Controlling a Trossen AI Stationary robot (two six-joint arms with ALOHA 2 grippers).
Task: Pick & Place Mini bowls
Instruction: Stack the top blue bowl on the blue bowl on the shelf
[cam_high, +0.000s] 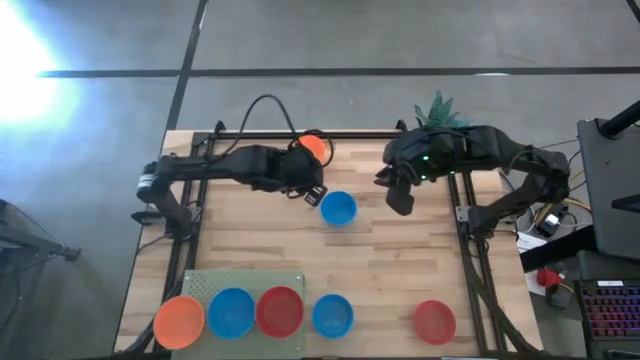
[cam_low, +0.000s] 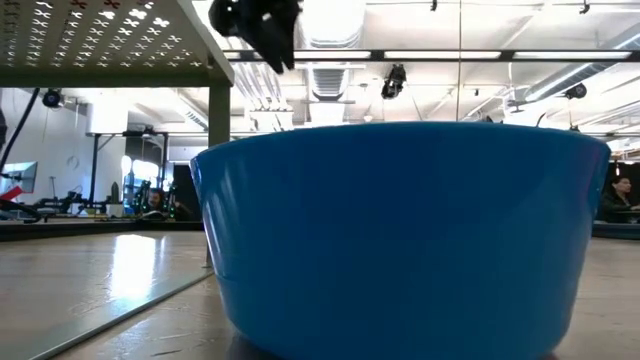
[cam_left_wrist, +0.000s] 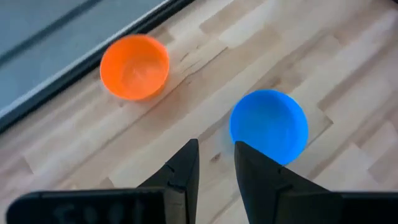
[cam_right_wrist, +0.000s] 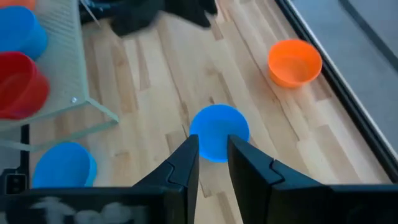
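Observation:
A blue mini bowl (cam_high: 338, 208) stands upright on its base on the wooden table (cam_high: 400, 260), midway between my two grippers. My left gripper (cam_high: 312, 190) hovers just left of it, open and holding nothing; in its wrist view the blue bowl (cam_left_wrist: 269, 124) lies just past the fingertips. My right gripper (cam_high: 400, 200) hangs to the bowl's right, open and holding nothing, with the bowl (cam_right_wrist: 217, 132) ahead of its fingers. An orange mini bowl (cam_high: 315, 147) sits at the table's far edge. Orange (cam_high: 179, 320), blue (cam_high: 231, 312) and red (cam_high: 280, 310) bowls rest on a pale perforated plate (cam_high: 245, 283).
Another blue bowl (cam_high: 332, 315) and a red bowl (cam_high: 434, 321) stand on the table near its front edge; the blue one (cam_low: 400, 240) fills the low view. The plate is raised on legs (cam_right_wrist: 106, 115). A green plant (cam_high: 437, 110) stands at the far right. Bare wood lies mid-table.

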